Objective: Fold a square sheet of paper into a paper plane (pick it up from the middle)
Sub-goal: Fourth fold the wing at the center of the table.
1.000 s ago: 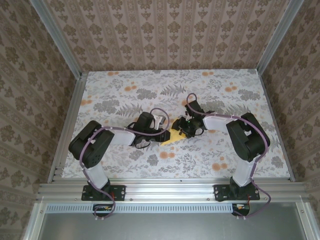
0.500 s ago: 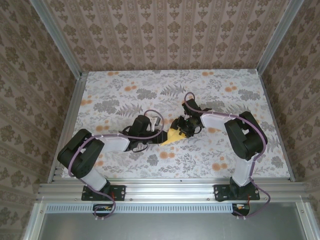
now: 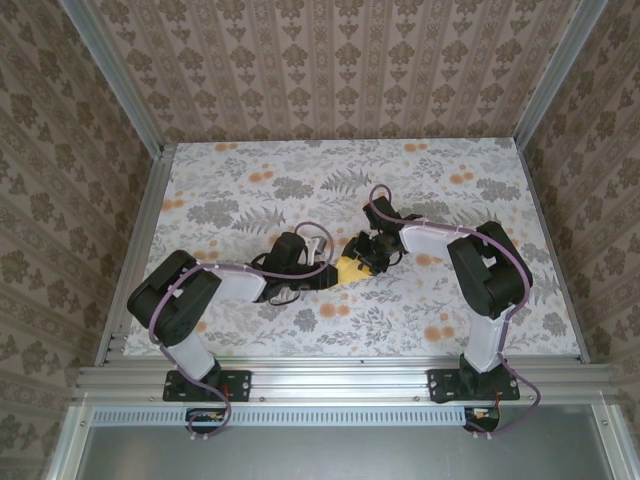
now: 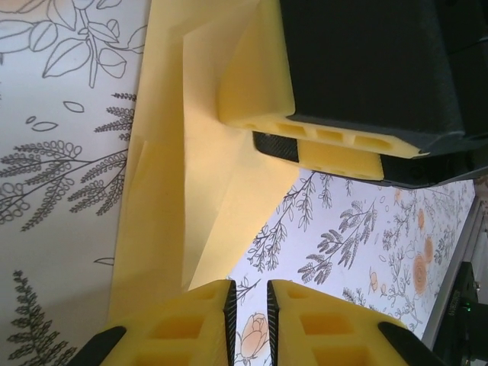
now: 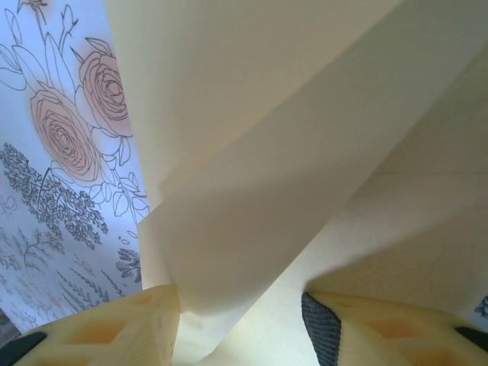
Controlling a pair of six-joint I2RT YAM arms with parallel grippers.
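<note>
The square sheet of paper [image 3: 348, 268], pale yellow and partly folded into overlapping flaps, lies at the table's middle. In the left wrist view its creased layers [image 4: 175, 175] run up the left side. My left gripper [image 4: 248, 305] is at the paper's near-left tip, jaws a narrow gap apart with only the flowered table between them. It reaches in from the left [image 3: 322, 270]. My right gripper [image 3: 368, 255] is over the paper's far right end. Its fingers [image 4: 259, 91] rest on the sheet. It stands open [image 5: 240, 320] with a raised fold [image 5: 290, 152] between the fingers.
The table [image 3: 230, 190] has a grey and orange flower print. Aluminium rails [image 3: 140, 250] and patterned walls close in its left, right and far sides. Both arm bases [image 3: 200, 385] stand at the near edge.
My left arm has shifted and its gripper has slid right onto the paper's left tip, its jaws narrowing. The right gripper has stayed on the paper.
</note>
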